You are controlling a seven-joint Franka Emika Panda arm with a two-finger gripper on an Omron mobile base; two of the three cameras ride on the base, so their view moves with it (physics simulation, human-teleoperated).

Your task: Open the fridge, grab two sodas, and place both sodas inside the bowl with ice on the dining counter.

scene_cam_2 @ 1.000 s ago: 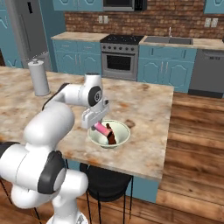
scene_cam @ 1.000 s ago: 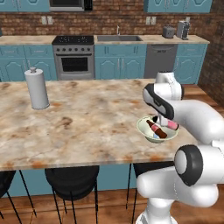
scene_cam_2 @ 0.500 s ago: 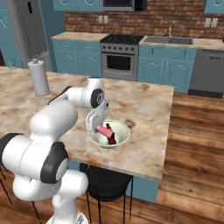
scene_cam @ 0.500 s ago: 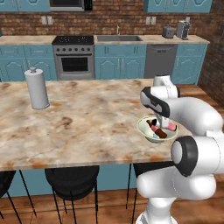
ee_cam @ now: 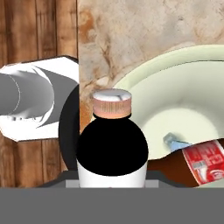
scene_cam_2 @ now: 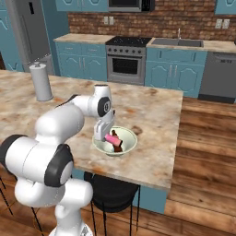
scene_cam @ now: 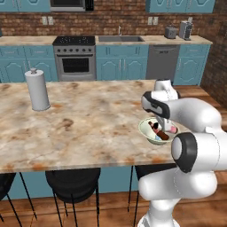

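Hand view alone reveals bottle's cap (ee_cam: 111,104) over bowl (ee_cam: 175,70).

Two soda bottles (scene_cam_2: 113,139), one bowl (scene_cam_2: 129,145), one paper towel roll (scene_cam: 37,90), one counter (scene_cam: 88,119), three stools (scene_cam: 73,179).

Pale greenish-white bowl (scene_cam: 147,133) sat right of centre in left base view, on the beige marbled dining counter (scene_cam: 84,119) near its right edge. Pink soda (scene_cam_2: 111,138) lay tilted over the bowl's left side in right base view; dark reddish-brown soda (scene_cam_2: 117,144) lay in the bowl beside it. Grey fridge (scene_cam_2: 28,34) stood upper left, door shut.
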